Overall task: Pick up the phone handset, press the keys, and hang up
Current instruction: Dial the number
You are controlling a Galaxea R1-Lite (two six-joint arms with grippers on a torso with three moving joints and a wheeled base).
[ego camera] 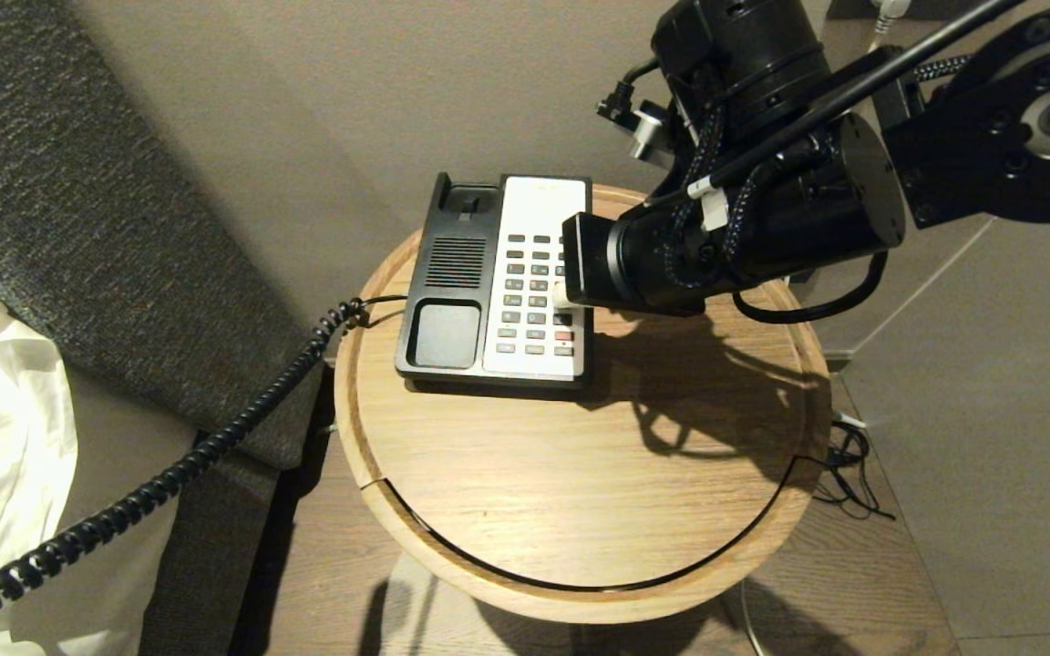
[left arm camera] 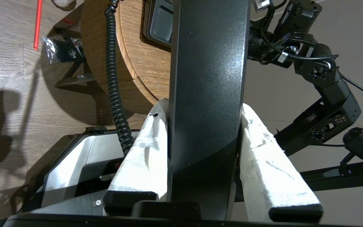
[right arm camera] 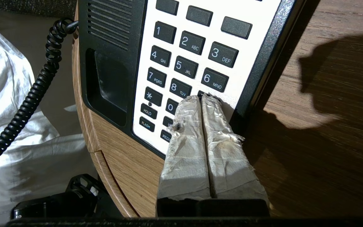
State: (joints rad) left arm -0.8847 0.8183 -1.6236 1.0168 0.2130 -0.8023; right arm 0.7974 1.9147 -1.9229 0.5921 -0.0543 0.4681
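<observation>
The right arm reaches in from two o'clock in the head view, wrist angled down toward nine o'clock; the right gripper [right arm camera: 202, 98] has its two white-wrapped fingers [right arm camera: 187, 126] pressed flat together, tips planted on the keys [right arm camera: 181, 67]; the left gripper [left arm camera: 205, 108], outside the head view, clamps the phone handset [left arm camera: 208, 78] between its white-padded fingers [left arm camera: 143, 151], one pad on each flank.

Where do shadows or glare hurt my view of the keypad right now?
Head view: the right arm hides some of the keys and shadows the table. Right wrist view: faceplate bright but legible; the shut right end effector covers several keys; dark shadow beside the base. Left wrist view: the phone handset blocks the middle.
</observation>
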